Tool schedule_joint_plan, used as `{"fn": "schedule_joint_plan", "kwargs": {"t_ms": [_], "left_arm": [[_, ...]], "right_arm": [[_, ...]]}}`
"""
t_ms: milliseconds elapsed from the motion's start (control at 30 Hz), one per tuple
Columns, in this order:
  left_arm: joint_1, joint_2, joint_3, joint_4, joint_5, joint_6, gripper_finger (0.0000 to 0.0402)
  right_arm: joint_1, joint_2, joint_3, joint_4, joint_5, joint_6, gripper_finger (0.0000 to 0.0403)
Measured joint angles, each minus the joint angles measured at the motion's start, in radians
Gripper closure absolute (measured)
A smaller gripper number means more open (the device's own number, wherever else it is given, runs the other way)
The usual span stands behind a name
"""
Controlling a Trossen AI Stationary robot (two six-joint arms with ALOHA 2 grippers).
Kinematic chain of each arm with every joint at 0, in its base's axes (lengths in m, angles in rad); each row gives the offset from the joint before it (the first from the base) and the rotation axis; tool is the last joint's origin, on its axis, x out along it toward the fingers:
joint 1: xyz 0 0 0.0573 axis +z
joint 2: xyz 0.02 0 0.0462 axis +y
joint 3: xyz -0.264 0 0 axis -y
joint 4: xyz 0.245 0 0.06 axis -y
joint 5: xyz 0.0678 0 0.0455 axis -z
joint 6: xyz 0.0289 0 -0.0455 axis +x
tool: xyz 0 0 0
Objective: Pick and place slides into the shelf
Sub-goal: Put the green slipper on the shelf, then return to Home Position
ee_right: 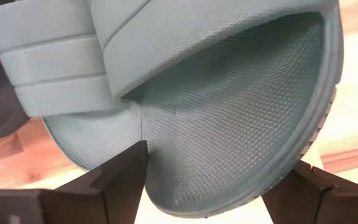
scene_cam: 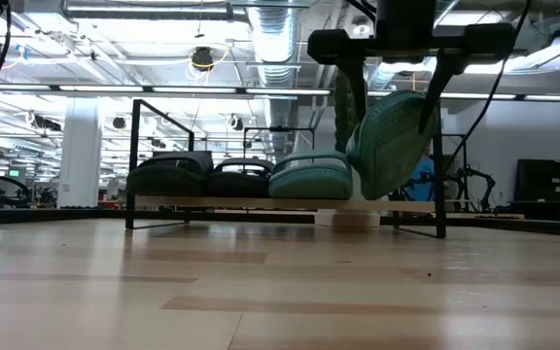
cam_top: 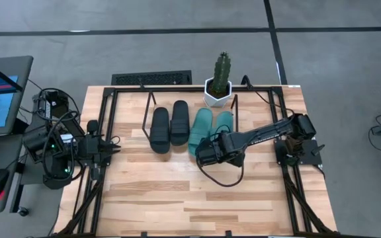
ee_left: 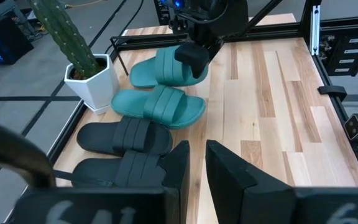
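The wooden worktop (cam_top: 197, 198) is bare along its near edge. The right gripper (cam_top: 208, 153) hangs above the middle of the worktop, a little toward the right edge, and it is clamped on the toe end of one teal slide (scene_cam: 389, 144). In the right wrist view the two dark fingers (ee_right: 120, 171) stand on both sides of this slide's sole, one finger at each side edge of the toe end. In the low view this slide is lifted off the wood and tilted steeply, its toe pointing up, and it is at the right end of the shelf (scene_cam: 144, 160).

The left gripper (cam_top: 111, 147) waits at the left edge of the worktop, outside the row of slides. Its fingers (ee_left: 179, 168) are a little apart and hold nothing.

Farther back, the other three slides lie flat in a row inside the thin black shelf. From the left there are two black slides (cam_top: 160, 129) (cam_top: 180, 123), touching each other, and then the second teal slide (cam_top: 200, 129), which is just beside the held one.

Beyond the shelf, at the far edge of the worktop, a cactus (cam_top: 223, 71) stands in a white pot (cam_top: 217, 94).
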Motion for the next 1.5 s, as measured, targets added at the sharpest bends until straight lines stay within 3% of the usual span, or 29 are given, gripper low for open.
{"fn": "schedule_joint_plan", "kwargs": {"t_ms": [700, 1067, 1133, 1233, 1400, 1500], "left_arm": [[0.000, 0.000, 0.000, 0.005, 0.023, -0.007, 0.0358], [0.000, 0.000, 0.000, 0.011, 0.022, 0.008, 0.0358], [0.000, -0.001, 0.000, 0.010, 0.015, 0.030, 0.0358], [-0.001, -0.030, 0.000, 0.008, -0.033, 0.034, 0.0358], [-0.046, -0.150, 0.016, 0.009, -0.158, 0.022, 0.0358], [-0.102, -0.228, 0.016, 0.012, -0.264, 0.038, 0.0358]], "right_arm": [[-0.002, 0.000, 0.061, -0.218, -0.050, -0.027, 0.0132], [0.010, -0.021, 0.061, -0.287, -0.024, -0.079, 0.0132], [0.034, -0.047, 0.062, -0.290, 0.045, -0.103, 0.0132], [0.091, -0.113, 0.061, -0.230, 0.281, -0.188, 0.0133], [0.226, -0.254, 0.062, -0.046, 0.747, -0.545, 0.0147], [0.295, -0.332, 0.062, -0.016, 0.935, -0.718, 0.0168]]}}
